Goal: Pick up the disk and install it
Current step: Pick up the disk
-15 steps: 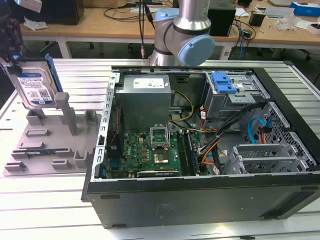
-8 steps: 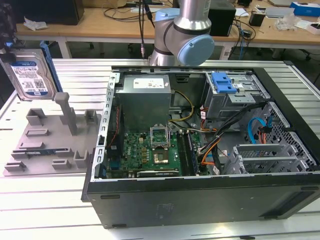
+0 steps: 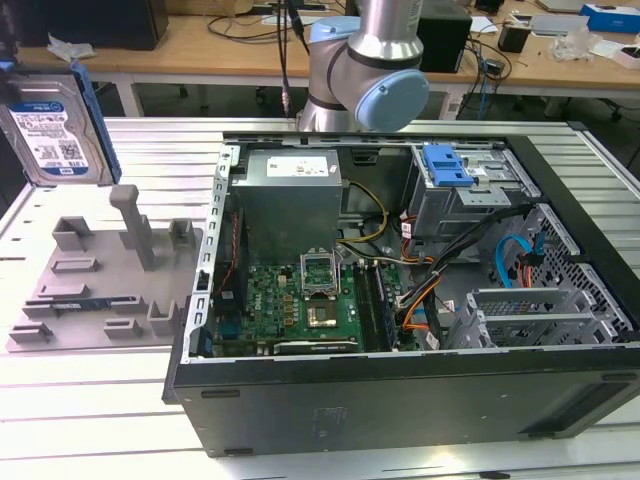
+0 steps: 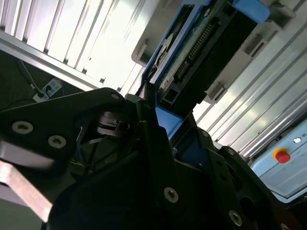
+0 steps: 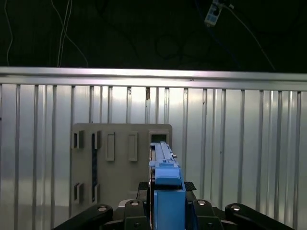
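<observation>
The disk (image 3: 50,135), a silver hard drive with a white-and-blue label and blue side rails, hangs upright in the air at the exterior view's far left, above the grey fixture tray (image 3: 100,270). In both wrist views my gripper (image 5: 165,194) is shut on the disk (image 5: 164,165), which I see edge-on with its blue rail toward the camera. In the second wrist view the black fingers (image 4: 153,129) clamp the disk (image 4: 201,45) from both sides, its connector edge showing. The fixture tray (image 5: 120,158) lies below the disk.
An open computer case (image 3: 560,350) lies on the ribbed aluminium table (image 3: 90,410), with a grey power-supply box (image 3: 290,200), a motherboard (image 3: 300,305) and a drive cage with a blue latch (image 3: 445,165). The arm's base (image 3: 365,70) stands behind the case. A red stop button (image 4: 281,155) shows.
</observation>
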Robot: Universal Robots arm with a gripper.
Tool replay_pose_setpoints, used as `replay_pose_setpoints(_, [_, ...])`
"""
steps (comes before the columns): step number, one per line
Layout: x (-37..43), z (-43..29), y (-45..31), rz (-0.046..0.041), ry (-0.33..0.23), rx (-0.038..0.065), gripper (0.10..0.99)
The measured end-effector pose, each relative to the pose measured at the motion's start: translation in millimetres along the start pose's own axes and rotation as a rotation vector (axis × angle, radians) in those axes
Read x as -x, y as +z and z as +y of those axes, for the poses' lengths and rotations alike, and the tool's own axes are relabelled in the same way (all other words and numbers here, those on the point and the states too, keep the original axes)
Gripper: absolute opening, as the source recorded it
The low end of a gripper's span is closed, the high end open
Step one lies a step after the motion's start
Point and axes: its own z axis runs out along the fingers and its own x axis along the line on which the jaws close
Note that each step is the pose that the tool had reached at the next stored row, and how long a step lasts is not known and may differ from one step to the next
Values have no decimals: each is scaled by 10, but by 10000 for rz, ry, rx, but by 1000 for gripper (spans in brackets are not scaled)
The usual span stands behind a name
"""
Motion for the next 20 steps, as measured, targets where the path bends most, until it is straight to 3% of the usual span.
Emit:
replay_pose_setpoints(6, [-8, 0, -256, 0, 0, 0, 369])
replay_pose_setpoints(20, [-19, -3, -638, 0, 2, 0, 369])
